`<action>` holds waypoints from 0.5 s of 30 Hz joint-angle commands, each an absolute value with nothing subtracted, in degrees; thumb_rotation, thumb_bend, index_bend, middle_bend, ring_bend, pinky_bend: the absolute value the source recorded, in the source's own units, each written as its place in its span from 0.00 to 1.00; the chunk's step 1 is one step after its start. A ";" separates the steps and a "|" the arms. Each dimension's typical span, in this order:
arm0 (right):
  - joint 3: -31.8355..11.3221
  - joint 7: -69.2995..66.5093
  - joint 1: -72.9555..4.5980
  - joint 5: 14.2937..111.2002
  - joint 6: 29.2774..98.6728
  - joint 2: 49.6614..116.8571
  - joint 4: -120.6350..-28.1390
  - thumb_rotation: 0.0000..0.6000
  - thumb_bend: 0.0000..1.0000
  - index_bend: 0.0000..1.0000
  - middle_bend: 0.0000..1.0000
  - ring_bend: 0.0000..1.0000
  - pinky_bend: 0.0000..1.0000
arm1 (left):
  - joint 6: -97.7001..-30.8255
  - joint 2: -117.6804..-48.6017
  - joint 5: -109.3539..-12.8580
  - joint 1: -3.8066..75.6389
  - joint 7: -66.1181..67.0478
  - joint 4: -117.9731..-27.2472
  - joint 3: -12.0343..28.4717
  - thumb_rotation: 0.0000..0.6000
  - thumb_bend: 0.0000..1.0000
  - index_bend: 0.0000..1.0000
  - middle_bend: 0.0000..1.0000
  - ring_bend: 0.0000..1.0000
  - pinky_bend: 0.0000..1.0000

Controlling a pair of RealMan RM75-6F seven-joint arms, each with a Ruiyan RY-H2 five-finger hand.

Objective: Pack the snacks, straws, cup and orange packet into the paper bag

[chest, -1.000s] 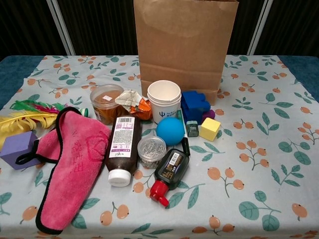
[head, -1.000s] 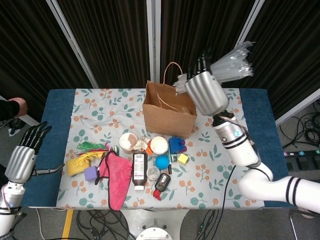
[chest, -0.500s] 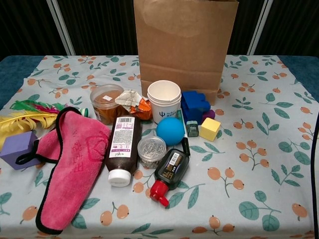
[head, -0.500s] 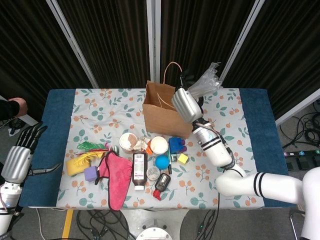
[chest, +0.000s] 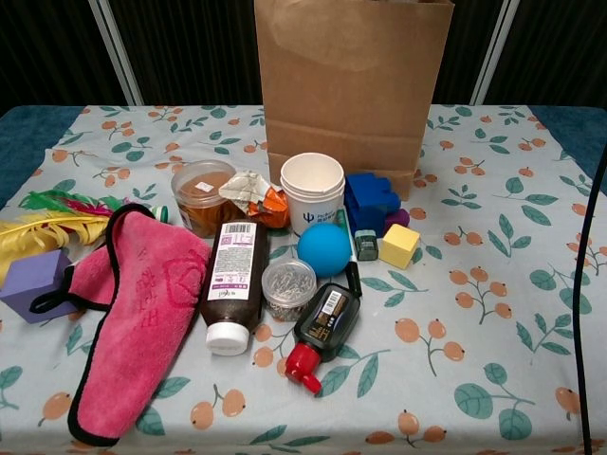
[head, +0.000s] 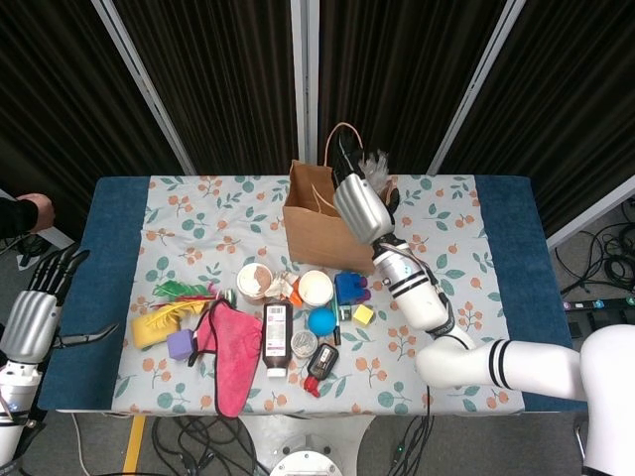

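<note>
Overhead, right hand point(head: 360, 206) releasing straws point(head: 375, 165) into paper bag point(head: 327, 223), left hand point(head: 38, 309) open, empty

Lighting's even and bright from overhead, soft short shadows, black backdrop stays dark. Both views sharp, no glare, slight edge distortion up top.
</note>
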State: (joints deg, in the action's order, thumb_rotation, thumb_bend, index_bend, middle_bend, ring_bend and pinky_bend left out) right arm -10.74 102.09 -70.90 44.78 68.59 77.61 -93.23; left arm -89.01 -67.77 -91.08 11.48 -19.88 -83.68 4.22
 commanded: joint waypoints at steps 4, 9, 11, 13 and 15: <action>-11.39 98.47 -71.07 47.30 70.86 76.55 -95.14 1.00 0.00 0.20 0.29 0.12 0.00 | -88.92 -67.64 -91.24 11.54 -19.70 -83.93 4.16 0.36 0.00 0.06 0.04 0.03 0.07; -14.41 92.50 -69.44 50.26 75.35 72.12 -103.00 1.00 0.00 0.20 0.29 0.12 0.00 | -88.86 -67.42 -91.39 11.36 -19.27 -84.52 3.86 0.36 0.00 0.06 0.04 0.03 0.07; -15.31 89.92 -67.90 52.68 77.65 68.55 -107.89 1.00 0.00 0.20 0.29 0.12 0.00 | -88.69 -67.42 -91.53 11.24 -18.93 -84.66 3.53 0.36 0.00 0.06 0.04 0.03 0.07; -16.41 85.87 -65.36 54.58 80.26 64.59 -113.64 1.00 0.00 0.20 0.29 0.13 0.00 | -88.54 -67.50 -91.76 11.12 -18.58 -84.83 3.16 0.36 0.00 0.06 0.04 0.03 0.07; -16.66 81.48 -62.43 56.82 82.30 61.06 -118.69 1.00 0.00 0.20 0.30 0.13 0.00 | -88.33 -67.66 -91.88 11.06 -18.28 -84.94 2.87 0.36 0.00 0.06 0.04 0.03 0.07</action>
